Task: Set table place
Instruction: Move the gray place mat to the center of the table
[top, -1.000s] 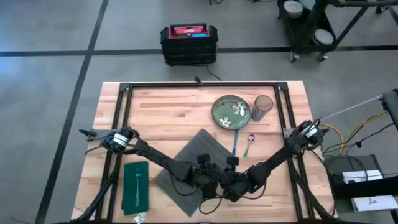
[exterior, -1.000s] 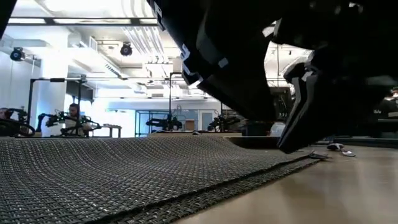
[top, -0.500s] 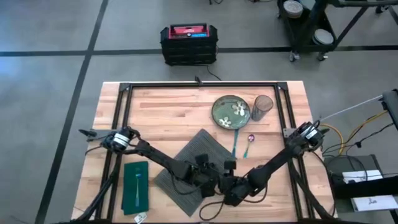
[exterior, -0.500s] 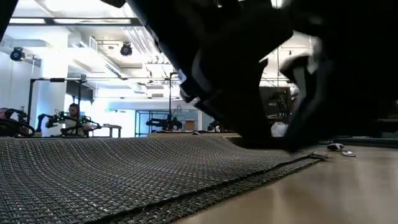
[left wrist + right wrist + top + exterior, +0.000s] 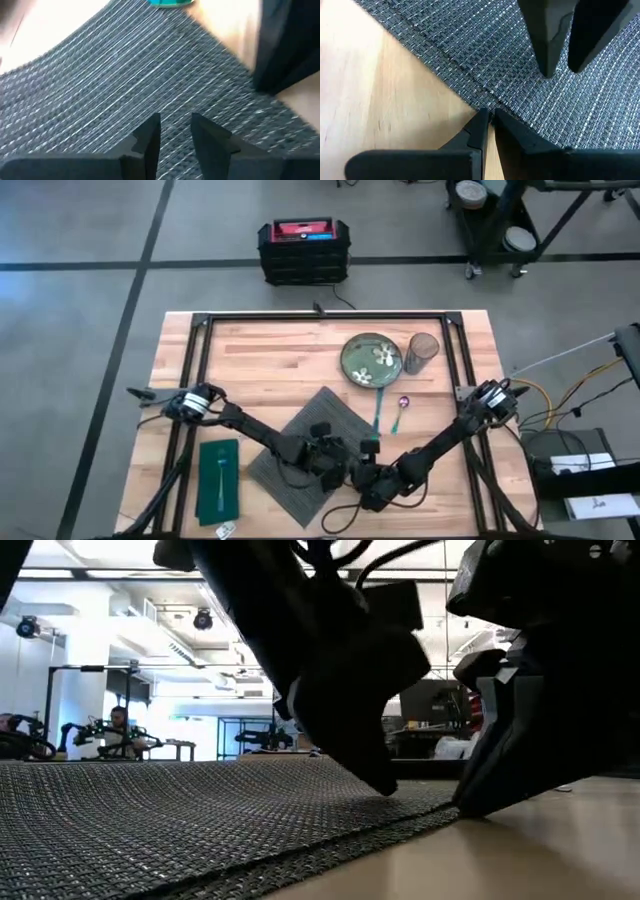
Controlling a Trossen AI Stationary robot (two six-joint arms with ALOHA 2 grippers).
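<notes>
**A:** Where was the mat point(image 5: 310, 445)?

**B:** On the table point(image 5: 260, 360), in its near middle part, lying turned like a diamond rather than square to the edges. Its near-right edge looked doubled, one layer over another.

**A:** And the grippers?

**B:** Both were at that edge. The right gripper point(image 5: 488, 120) had its fingers nearly closed, tips at the mat's edge where it met the wood; whether they pinched the weave, I could not tell. The left gripper point(image 5: 175, 131) stood on the mat just beside it, fingers a narrow gap apart, holding nothing I could see.

**A:** Anything else around?

**B:** Beyond the mat lay a teal-handled utensil point(image 5: 378, 412) and a spoon point(image 5: 400, 412), then a green plate point(image 5: 371, 359) with a glass point(image 5: 422, 350) beside it. A green napkin point(image 5: 219, 477) lay near the left edge.
</notes>
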